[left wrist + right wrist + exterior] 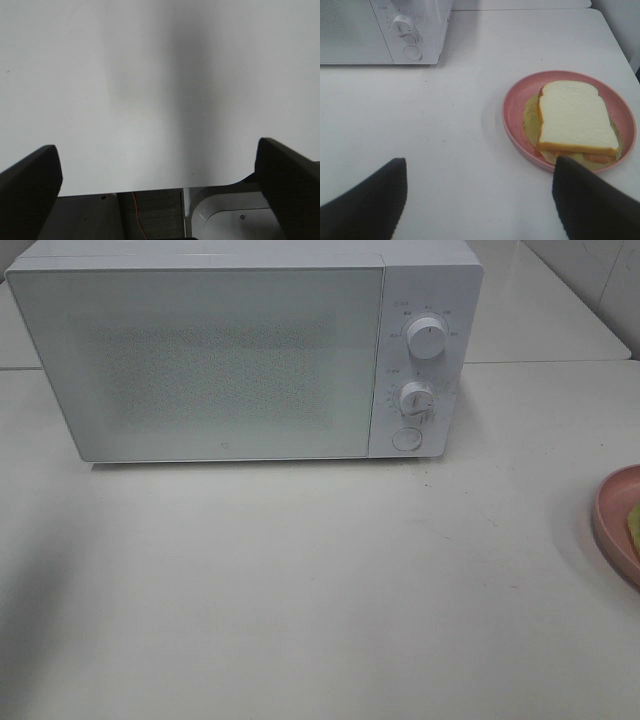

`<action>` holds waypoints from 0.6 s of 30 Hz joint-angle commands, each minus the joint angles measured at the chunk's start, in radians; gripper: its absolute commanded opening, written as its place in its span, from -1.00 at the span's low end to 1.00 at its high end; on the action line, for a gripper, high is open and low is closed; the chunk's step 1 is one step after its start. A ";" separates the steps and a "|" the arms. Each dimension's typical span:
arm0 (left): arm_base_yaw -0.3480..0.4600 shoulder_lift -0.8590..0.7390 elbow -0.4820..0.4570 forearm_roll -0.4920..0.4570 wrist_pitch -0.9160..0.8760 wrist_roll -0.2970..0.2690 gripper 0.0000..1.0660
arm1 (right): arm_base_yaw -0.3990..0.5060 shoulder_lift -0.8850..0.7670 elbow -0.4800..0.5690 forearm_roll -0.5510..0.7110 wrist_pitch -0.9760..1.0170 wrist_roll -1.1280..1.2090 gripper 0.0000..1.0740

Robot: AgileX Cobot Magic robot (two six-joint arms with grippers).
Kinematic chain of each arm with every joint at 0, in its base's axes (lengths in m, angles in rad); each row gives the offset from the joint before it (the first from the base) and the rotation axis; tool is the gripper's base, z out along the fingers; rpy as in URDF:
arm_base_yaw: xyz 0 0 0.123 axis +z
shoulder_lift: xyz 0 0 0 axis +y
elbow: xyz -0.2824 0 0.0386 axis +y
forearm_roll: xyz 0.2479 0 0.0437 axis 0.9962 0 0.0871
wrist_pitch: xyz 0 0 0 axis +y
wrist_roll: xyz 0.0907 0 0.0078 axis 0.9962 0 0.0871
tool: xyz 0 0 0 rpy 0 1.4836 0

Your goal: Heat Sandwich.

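table (300, 590): lying flat, white, smooth matte top
microwave (230, 355): sitting at back, boxy white, speckled door shut, two round knobs
plate (512, 107): sitting right of microwave, round pink rimmed
sandwich (575, 117): lying on plate, square spongy white slice, tan crust, yellow-green layer showing
left gripper (160, 172): hanging over bare table, dark fingers spread
right gripper (480, 192): hovering near plate, spread, gripping nothing

Smooth matt table (300, 590), matt microwave (200, 360)

Perhaps a kitchen; microwave (245, 350)
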 commanded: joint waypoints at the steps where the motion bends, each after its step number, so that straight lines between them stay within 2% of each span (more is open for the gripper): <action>1: 0.043 -0.074 0.000 0.008 0.044 0.001 0.94 | -0.007 -0.026 0.000 0.002 -0.006 -0.003 0.42; 6: 0.087 -0.170 0.038 -0.022 0.031 0.003 0.94 | -0.007 -0.026 0.000 0.002 -0.006 -0.003 0.42; 10: 0.090 -0.321 0.187 -0.048 0.005 0.014 0.94 | -0.007 -0.026 0.000 0.002 -0.006 -0.003 0.42; 11: 0.090 -0.321 0.187 -0.048 0.005 0.014 0.94 | -0.007 -0.026 0.000 0.002 -0.006 -0.003 0.42; 15: 0.090 -0.395 0.248 -0.087 -0.011 0.049 0.94 | -0.007 -0.026 0.000 0.002 -0.006 -0.003 0.42; 18: 0.090 -0.493 0.298 -0.142 -0.013 0.111 0.94 | -0.007 -0.026 0.000 0.002 -0.006 -0.003 0.42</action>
